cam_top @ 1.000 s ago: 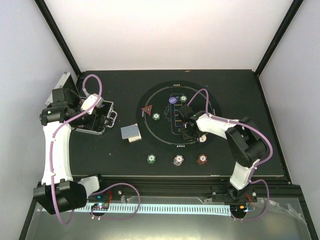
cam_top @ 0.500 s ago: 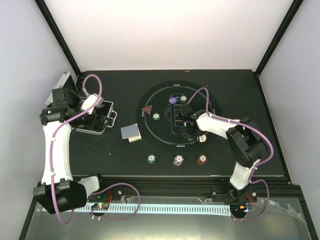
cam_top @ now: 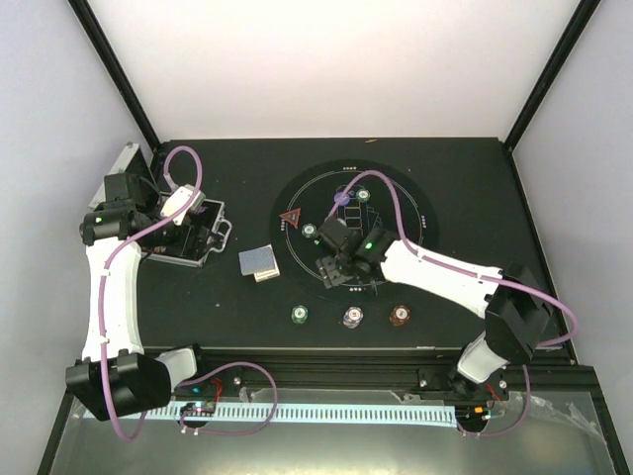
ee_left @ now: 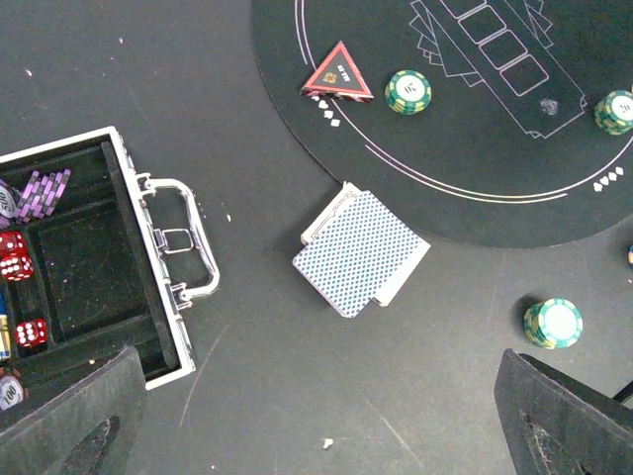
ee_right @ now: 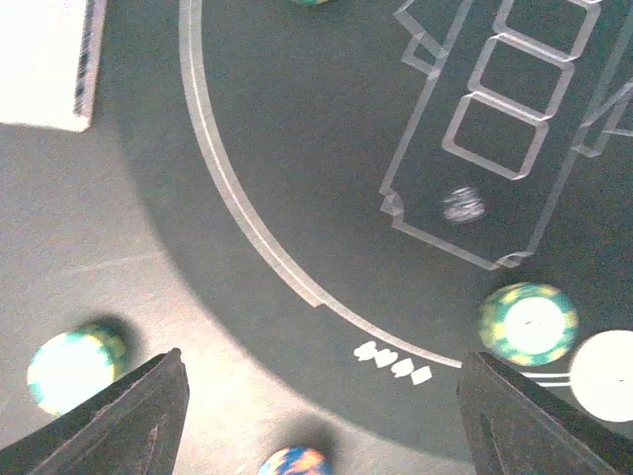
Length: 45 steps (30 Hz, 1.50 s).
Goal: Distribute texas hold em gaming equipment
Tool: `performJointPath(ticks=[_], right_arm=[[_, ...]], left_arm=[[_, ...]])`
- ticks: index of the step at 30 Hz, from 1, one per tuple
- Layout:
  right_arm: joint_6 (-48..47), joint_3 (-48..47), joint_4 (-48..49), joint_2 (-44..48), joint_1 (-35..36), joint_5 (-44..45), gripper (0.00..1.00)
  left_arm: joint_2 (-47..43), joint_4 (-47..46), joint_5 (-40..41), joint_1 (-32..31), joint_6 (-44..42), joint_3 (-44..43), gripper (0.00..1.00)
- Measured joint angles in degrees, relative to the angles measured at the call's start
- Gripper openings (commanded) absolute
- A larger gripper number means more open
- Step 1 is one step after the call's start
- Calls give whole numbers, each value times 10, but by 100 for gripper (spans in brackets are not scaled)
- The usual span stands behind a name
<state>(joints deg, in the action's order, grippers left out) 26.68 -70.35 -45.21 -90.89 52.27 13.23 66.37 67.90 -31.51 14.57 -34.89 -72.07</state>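
- Poker chips (cam_top: 300,315) sit in little stacks: some on the round black mat (ee_left: 465,158), three in a row on the counter (cam_top: 475,198) just in front of it. The playing cards (ee_left: 361,252) lie face down just beside the mat's rim, near the open silver case (ee_left: 79,267).
- The right end effector (ee_right: 321,396) has its fingers wide apart with nothing between them. It hangs low over the near rim of the mat. A green chip stack (ee_right: 529,322) and a white button (ee_right: 603,361) sit just beside one finger. A small swing that way could knock the stack over or push the button out of its spot.
- If a finger rubs on the mat, the mat could slide, and the red triangle marker (ee_left: 338,74) and the chips on it would move too.
- The left end effector (ee_left: 316,396) is wide and empty too, above the counter between the case and the cards. The cards are thin and flat, and the pile looks split in two. Fingers could slip over them, grab only a few, or spread the pile.
- Both arms are near the cards. If both go for them, I think they could bump.
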Motion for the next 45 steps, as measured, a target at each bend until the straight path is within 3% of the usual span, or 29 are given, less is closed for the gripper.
performJointPath(ticks=[4,12,45], right_arm=[[29,-3,-10,-2,63,-3,81],[66,2,-8,-17,111,-17,85],[96,112,0,0,128,-40,81]], left_arm=[[0,-3,0,0,2,0,99],[-11,-3,3,0,2,0,99],[-15,-4,-2,0,-2,11,99]])
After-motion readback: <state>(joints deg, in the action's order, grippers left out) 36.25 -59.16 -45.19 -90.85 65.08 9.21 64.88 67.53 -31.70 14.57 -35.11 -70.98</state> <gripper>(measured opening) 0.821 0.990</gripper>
